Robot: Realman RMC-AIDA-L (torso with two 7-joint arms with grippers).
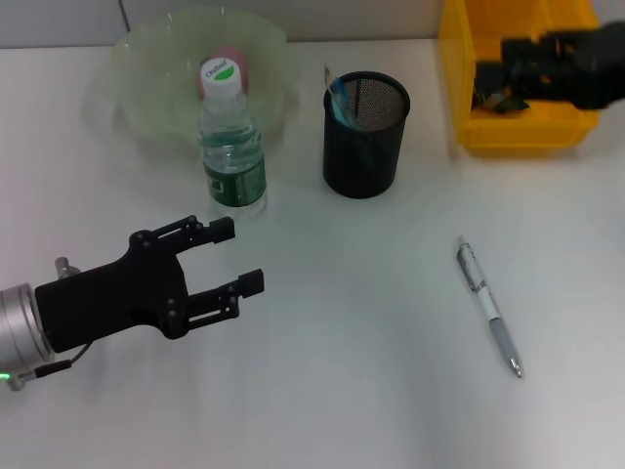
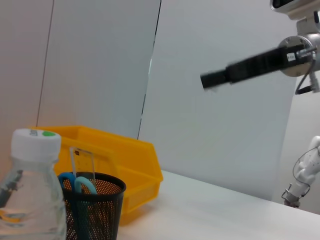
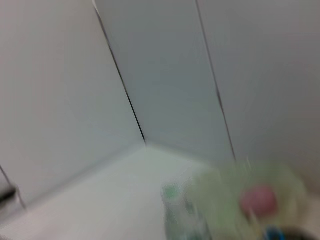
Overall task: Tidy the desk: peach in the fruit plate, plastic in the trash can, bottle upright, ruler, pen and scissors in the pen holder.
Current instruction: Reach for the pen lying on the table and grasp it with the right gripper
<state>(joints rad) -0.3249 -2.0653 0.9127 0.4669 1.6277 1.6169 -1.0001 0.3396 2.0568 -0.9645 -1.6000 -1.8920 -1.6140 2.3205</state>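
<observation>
Left gripper [image 1: 234, 259]: fingers spread wide, holding nothing.
Bottle [image 1: 232, 147]: upright, just beyond the left gripper's fingertips.
Right gripper [image 1: 508, 73]: over the yellow bin [image 1: 459, 88]; grip unreadable.
Pen [image 1: 488, 306]: lying well apart from both.

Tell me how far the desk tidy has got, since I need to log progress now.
Mostly done: the peach lies in the fruit plate, the bottle stands upright, and the scissors and ruler stand in the pen holder. In hand: the right gripper hovers over the yellow trash can; whether it holds plastic is unclear. Left: the pen lies on the desk. The left gripper is open and empty.
</observation>
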